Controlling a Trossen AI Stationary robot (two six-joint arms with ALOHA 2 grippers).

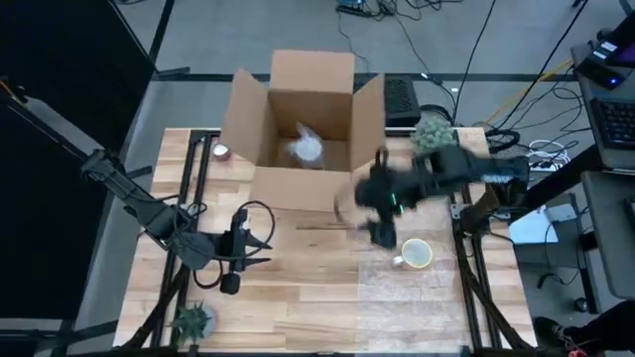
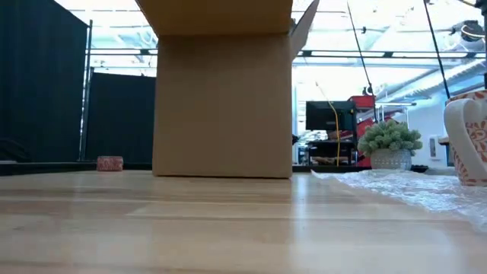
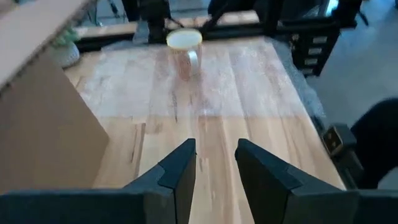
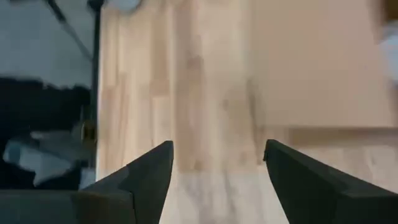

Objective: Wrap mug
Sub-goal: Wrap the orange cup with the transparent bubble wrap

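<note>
Lower the right hand [image 1: 382,235], fingers spread and empty, beside the mug [image 1: 416,254]; pinch the bubble wrap [image 2: 411,190] edge flat against the tabletop [image 1: 298,297].

mug [image 2: 470,137] cut by low view's edge

The worktop [image 1: 298,288] was pale planked wood with a smooth sheen; the box [image 1: 303,119] on it was matt brown cardboard.
</note>
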